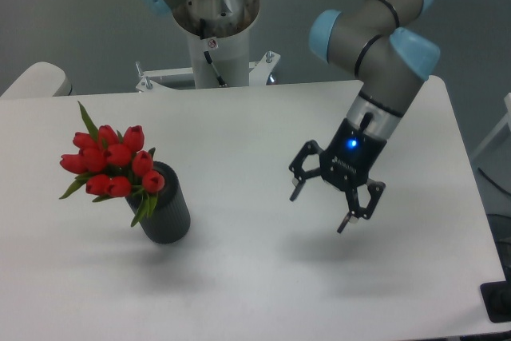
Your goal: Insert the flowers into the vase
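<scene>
Pictured nearest, at right: gripper [324, 204] hanging above the white table [239, 293], fingers spread wide, holding nothing, well apart from the bouquet. Farther left: red flowers [112, 161] seated in the mouth of the dark grey vase [164, 207], stems hidden inside, vase upright on the tabletop. Insertion judged done; nothing evidently left. Behind: arm's base column [214, 37] at the far edge.

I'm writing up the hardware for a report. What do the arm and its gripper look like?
The arm is built of grey tubular links with light blue caps at the joints. Its wrist narrows to a silver ring, then a black body with a glowing blue light. The gripper is black, with two thin, skeletal linkage fingers. No loose cable shows along the arm.
</scene>
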Motion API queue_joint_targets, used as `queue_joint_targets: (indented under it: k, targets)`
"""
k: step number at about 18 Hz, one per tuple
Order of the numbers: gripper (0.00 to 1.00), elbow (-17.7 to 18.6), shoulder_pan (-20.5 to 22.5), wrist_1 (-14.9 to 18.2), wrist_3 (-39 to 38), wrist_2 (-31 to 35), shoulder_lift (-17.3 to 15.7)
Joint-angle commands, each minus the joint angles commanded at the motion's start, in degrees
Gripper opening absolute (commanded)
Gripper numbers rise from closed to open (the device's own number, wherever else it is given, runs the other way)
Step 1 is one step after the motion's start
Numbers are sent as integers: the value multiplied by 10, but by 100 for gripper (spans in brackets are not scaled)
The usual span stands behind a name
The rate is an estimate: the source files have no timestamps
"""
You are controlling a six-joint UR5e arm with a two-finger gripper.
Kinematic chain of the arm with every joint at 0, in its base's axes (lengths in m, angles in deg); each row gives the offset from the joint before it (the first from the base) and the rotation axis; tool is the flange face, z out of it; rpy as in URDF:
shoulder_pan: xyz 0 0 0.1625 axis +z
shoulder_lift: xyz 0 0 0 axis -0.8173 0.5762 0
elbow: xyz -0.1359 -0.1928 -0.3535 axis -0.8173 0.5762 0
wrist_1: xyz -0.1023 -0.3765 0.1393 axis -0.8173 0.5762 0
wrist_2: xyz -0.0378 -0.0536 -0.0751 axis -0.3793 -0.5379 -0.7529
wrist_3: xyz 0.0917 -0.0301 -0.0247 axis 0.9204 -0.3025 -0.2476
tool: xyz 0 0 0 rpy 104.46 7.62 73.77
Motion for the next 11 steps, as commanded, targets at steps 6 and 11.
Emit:
queue_joint_targets:
  k: [6,11]
  targets:
    - [100,-68,-39,48,4,93,53]
    - [100,-110,-55,54,19,198,94]
